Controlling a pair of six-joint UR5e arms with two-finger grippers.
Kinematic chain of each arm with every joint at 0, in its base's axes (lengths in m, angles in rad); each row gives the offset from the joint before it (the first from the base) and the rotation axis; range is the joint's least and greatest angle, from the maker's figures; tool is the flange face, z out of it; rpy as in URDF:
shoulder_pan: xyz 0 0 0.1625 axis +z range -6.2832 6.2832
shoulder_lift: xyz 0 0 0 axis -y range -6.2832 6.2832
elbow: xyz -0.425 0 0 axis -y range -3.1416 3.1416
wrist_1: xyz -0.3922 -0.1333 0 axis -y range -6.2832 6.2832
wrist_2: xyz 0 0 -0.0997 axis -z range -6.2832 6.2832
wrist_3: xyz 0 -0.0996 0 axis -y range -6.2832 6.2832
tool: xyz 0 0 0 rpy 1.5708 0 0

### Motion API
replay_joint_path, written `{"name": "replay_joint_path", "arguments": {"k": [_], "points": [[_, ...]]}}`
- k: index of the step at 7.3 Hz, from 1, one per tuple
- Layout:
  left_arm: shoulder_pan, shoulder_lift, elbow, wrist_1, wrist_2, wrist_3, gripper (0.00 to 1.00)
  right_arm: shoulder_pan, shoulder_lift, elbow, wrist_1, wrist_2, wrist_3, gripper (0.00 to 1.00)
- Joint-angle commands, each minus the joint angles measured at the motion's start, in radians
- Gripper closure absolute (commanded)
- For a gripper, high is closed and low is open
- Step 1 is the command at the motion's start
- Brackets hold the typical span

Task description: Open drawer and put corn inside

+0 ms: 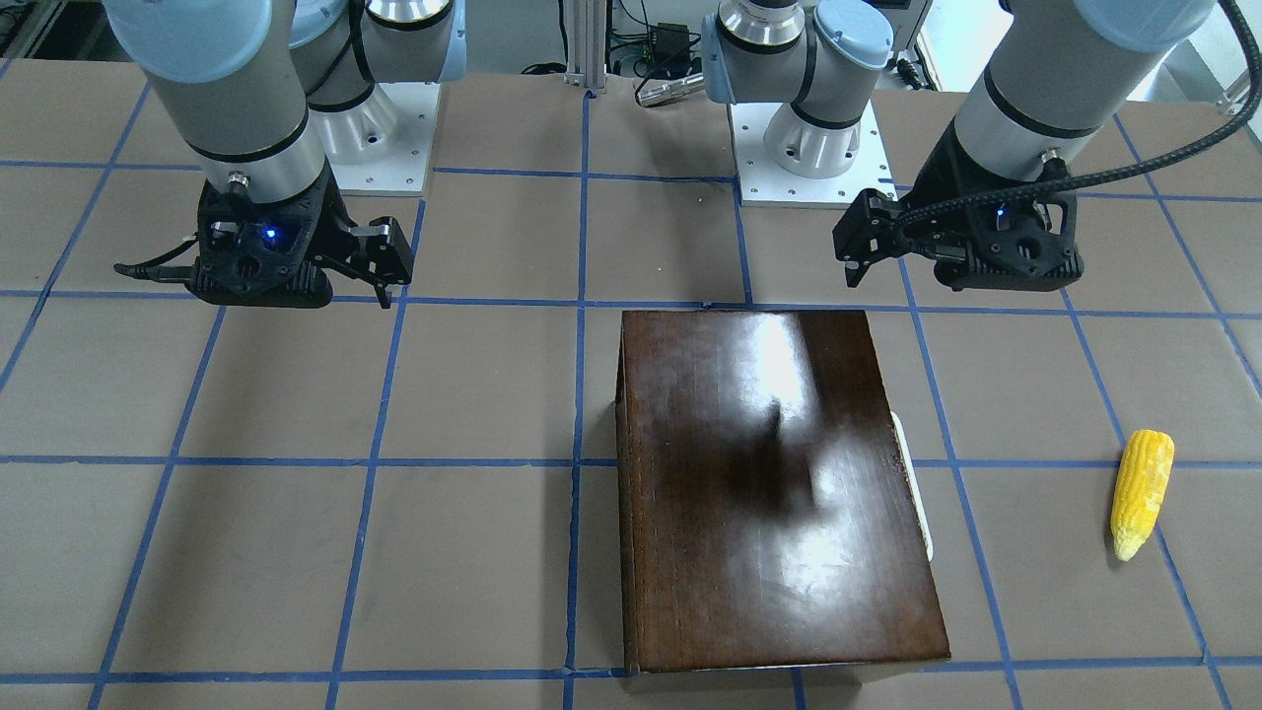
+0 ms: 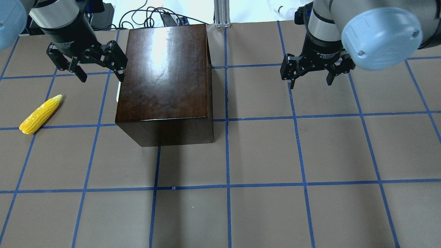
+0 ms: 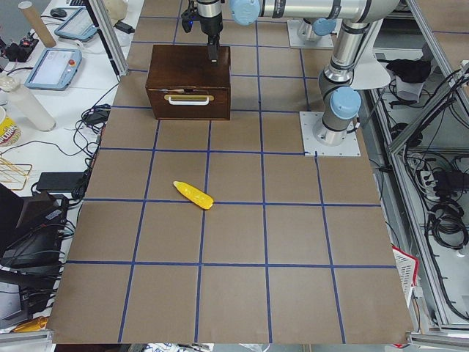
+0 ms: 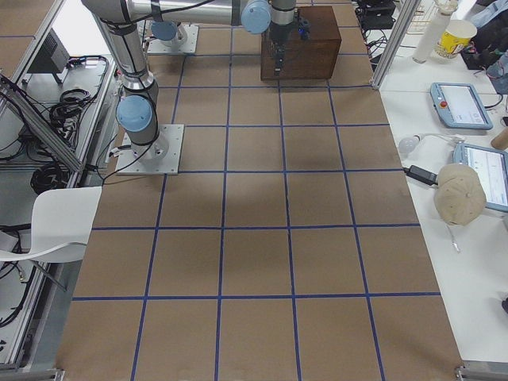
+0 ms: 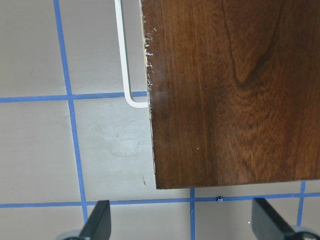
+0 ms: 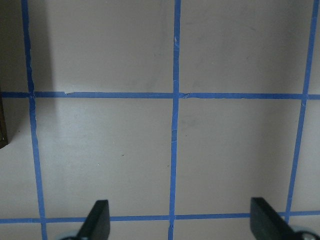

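Dark-brown wood is the landmark: the box point(image 2: 165, 75) stands on the table point(image 2: 275, 155) with its drawer point(image 3: 189, 110) pushed fully in, front flush with the box's face; the slim white handle point(image 5: 120, 50) stands off that face, on the box's side toward the robot's left; the corn point(image 2: 40, 114) lies flat on the table out beyond that same face, well apart from the box.

The left gripper point(image 2: 100, 70) hangs high over the box's handle-side edge, fingers spread wide and holding nothing; the right gripper point(image 2: 310, 81) hovers over bare table off the box's opposite side, likewise spread and empty.

Opening the drawer looks like the step in hand, and it is not yet begun. To do it well, I would bring the left gripper down outside the handle face rather than onto the box's top; turn the wrist so the fingers straddle the bar near its middle, not at the curved end seen by the wrist camera; close firmly; pull straight away from the box, along the slide. An off-centre or slanted pull may jam the drawer or drag the box; pull slowly.
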State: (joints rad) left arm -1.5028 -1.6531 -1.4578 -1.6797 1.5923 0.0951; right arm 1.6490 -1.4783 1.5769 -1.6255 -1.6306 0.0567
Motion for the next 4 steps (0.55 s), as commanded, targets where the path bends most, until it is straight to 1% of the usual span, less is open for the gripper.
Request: {"name": "replay_joint_path", "arguments": {"k": [1, 4], "points": [[0.001, 0.004, 0.0, 0.0, 0.003, 0.0, 0.0, 0.0, 0.0, 0.0, 0.001, 0.0, 0.0, 0.0], [0.006, 0.003, 0.005, 0.0, 0.001, 0.0, 0.0, 0.0, 0.0, 0.0, 0.001, 0.0, 0.0, 0.0]]}}
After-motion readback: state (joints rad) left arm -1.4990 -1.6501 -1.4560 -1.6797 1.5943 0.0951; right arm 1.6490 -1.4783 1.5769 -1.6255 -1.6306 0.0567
